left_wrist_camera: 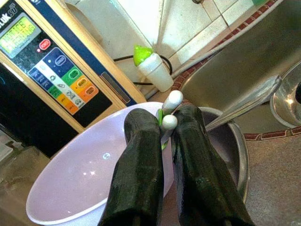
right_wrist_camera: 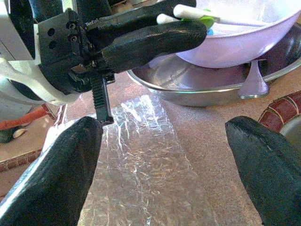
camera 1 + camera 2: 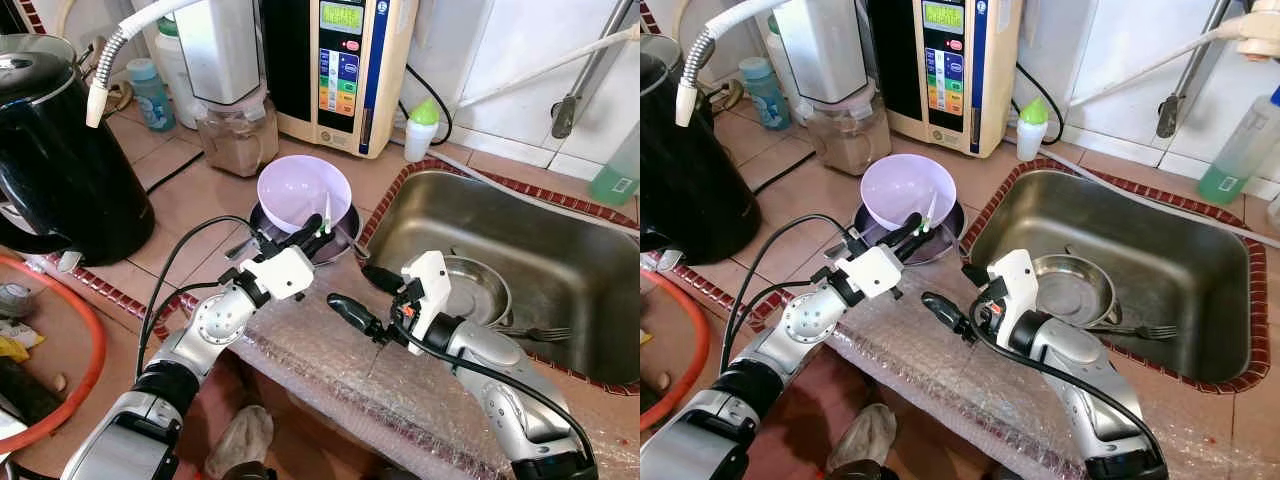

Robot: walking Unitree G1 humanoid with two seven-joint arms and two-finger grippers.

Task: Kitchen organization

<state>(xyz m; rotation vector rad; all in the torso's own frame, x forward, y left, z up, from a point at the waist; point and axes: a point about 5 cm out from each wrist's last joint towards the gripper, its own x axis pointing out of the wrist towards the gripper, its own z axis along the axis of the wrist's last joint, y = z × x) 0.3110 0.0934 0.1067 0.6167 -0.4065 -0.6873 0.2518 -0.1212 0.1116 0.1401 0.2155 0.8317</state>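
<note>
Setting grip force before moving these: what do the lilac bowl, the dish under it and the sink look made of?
Bowl: likely plastic, with a matte, even pastel colour and soft sheen. Dish: apparently stainless steel, grey and mirror-like. Sink: brushed stainless steel, with dull streaky reflections.

The bowl [image 3: 303, 190] sits in a metal pan [image 3: 340, 238] on the tabletop [image 3: 190, 195], just left of the sink [image 3: 520, 250]. Behind the bowl stands the water machine [image 3: 335, 70], with a jar [image 3: 238, 135] to its left. The kettle [image 3: 60, 160] stands far left of the bowl. A metal dish [image 3: 478, 290] and fork [image 3: 530, 333] lie in the sink.
</note>
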